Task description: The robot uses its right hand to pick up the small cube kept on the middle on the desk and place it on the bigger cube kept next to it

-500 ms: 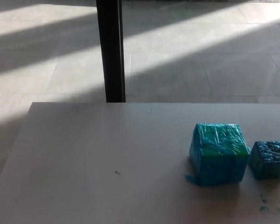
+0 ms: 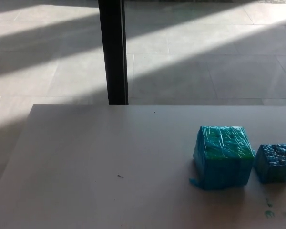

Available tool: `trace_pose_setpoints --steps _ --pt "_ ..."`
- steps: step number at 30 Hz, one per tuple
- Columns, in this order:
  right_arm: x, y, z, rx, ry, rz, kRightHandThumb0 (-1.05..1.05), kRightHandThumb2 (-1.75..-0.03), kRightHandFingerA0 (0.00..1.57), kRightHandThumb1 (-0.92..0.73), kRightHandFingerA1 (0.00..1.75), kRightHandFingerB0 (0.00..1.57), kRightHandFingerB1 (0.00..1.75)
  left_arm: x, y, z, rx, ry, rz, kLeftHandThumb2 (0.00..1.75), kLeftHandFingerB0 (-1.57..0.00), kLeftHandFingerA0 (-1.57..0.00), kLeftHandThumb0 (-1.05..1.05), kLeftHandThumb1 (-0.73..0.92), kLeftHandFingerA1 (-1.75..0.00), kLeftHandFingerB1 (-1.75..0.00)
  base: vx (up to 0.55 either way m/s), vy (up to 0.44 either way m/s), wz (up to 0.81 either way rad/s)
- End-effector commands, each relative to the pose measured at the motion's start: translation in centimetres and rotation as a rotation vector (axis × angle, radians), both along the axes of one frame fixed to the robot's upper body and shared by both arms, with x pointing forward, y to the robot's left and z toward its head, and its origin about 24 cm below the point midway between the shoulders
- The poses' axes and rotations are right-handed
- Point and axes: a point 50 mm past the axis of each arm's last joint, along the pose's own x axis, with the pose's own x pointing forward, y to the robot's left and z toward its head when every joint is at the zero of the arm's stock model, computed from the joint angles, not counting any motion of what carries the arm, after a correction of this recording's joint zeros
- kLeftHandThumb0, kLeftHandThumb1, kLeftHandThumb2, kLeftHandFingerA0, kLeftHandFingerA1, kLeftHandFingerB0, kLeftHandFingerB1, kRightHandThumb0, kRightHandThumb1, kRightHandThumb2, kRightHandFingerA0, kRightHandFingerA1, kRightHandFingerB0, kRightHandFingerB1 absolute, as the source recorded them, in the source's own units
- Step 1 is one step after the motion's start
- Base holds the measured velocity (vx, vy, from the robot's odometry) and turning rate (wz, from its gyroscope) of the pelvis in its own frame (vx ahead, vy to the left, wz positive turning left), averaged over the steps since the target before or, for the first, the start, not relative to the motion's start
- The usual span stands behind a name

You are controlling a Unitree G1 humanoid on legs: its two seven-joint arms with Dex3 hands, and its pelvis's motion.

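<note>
No part of the robot shows in the head view. Neither the left arm and hand nor the right arm and hand enter from any edge, from 9 o'clock round to 3 o'clock, so their pose and their fingers cannot be told.

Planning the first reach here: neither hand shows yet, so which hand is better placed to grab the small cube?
Probably the right. The small cube sits at the desk's right edge, on the robot's right, with the big cube just left of it, so a left hand would likely have to reach across that cube.
</note>
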Motion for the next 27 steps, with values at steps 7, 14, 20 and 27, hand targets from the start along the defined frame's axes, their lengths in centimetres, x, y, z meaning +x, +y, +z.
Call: trace_pose_setpoints --steps 7,14,20,27 --pt "1.3 -3.8 4.2 -0.031 -0.143 -0.223 -0.50 -0.62 0.58 -0.61 0.84 0.46 0.61 0.0 0.5 0.6 -0.001 0.003 -0.001 0.67 -0.38 -0.42 -0.92 0.91 -0.56 -0.40 0.00 0.000 0.00" --pt "5.2 -5.9 9.7 -0.133 -0.303 -0.193 -0.54 -0.60 0.65 -0.64 0.85 0.46 0.53 -0.1 0.5 0.5 -0.003 0.000 0.004 0.89 -0.34 -0.39 -0.97 0.73 -0.58 -0.46 0.00 0.000 0.00" --pt "9.4 -6.1 15.3 -0.177 -0.548 -0.130 -0.49 -0.60 0.63 -0.67 0.70 0.49 0.42 -0.1 0.5 0.6 -0.004 -0.004 0.006 0.67 -0.36 -0.41 -0.93 0.90 -0.57 -0.39 0.00 0.000 0.00" --pt "13.1 -4.7 20.3 -0.189 -0.770 -0.063 -0.65 -0.59 0.70 -0.61 0.72 0.53 0.48 -0.2 0.6 0.6 -0.009 -0.004 0.016 0.66 -0.38 -0.42 -0.93 0.90 -0.58 -0.40 0.00 0.000 0.00"
